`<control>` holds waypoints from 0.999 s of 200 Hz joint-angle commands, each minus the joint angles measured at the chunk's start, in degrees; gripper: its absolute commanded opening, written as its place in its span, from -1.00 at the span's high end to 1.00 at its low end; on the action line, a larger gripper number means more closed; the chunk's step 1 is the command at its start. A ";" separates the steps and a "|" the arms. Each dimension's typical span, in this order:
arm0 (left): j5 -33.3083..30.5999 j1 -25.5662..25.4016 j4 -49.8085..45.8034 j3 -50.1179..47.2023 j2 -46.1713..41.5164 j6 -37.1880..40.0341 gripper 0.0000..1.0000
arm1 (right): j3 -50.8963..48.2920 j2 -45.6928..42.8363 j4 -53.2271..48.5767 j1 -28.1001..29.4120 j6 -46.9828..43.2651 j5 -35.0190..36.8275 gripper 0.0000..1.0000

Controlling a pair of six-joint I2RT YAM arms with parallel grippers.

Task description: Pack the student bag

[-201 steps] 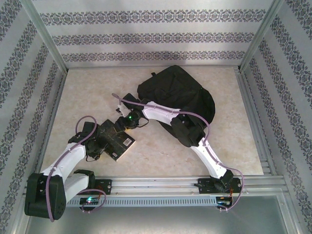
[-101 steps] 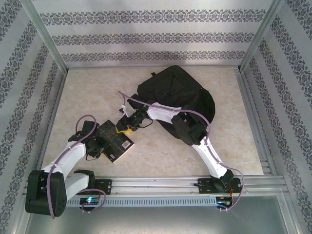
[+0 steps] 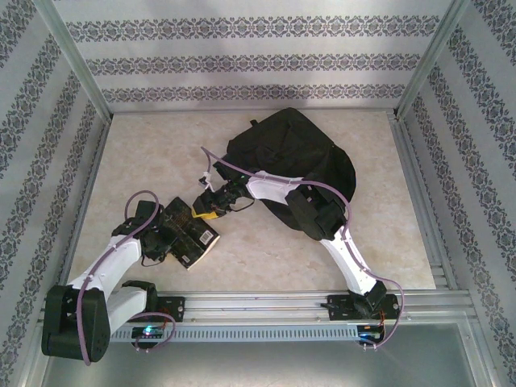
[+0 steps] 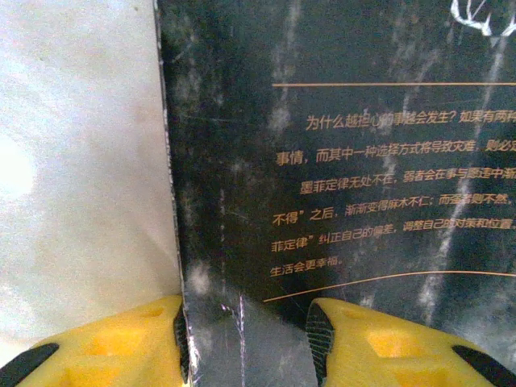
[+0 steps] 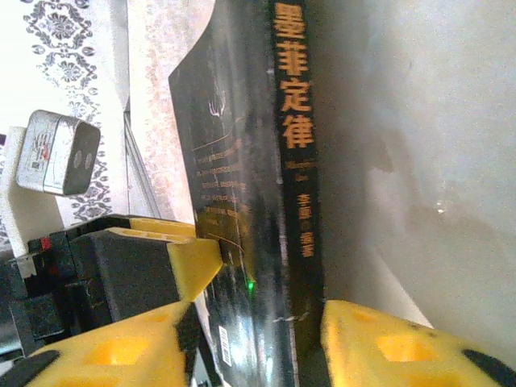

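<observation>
Top external: left end effector (image 3: 168, 232) and right end effector (image 3: 206, 212) pinch book (image 3: 188, 231).

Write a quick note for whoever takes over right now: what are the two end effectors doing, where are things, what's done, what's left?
Left end effector: shut on the black book at its edge.
Right end effector: fingers astride the book's spine; firm grip unclear.
Book: near left of the table, apart from the student bag.
Bag: lying far right of centre; I cannot tell if it is open.
Done: book gripped. Left: get it into the bag.
</observation>
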 commanded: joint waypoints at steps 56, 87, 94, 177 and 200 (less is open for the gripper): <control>17.60 -3.21 21.48 -3.97 3.32 0.80 0.13 | -1.07 1.11 -2.63 7.87 -1.09 -11.71 0.38; 18.05 -3.21 23.20 -4.82 4.53 0.01 0.14 | -0.91 2.49 -3.54 8.97 -2.03 -11.84 0.32; 18.20 -3.24 23.56 -5.14 4.71 -0.06 0.14 | -1.03 2.91 -3.53 9.06 -1.99 -11.46 0.32; 18.40 -3.24 24.48 -5.88 5.34 -0.35 0.14 | 2.95 7.16 -9.03 11.24 -4.78 -8.49 0.32; 18.50 -3.28 24.22 -5.84 5.13 -0.27 0.13 | 2.50 6.14 -9.85 10.76 -5.50 -5.85 0.57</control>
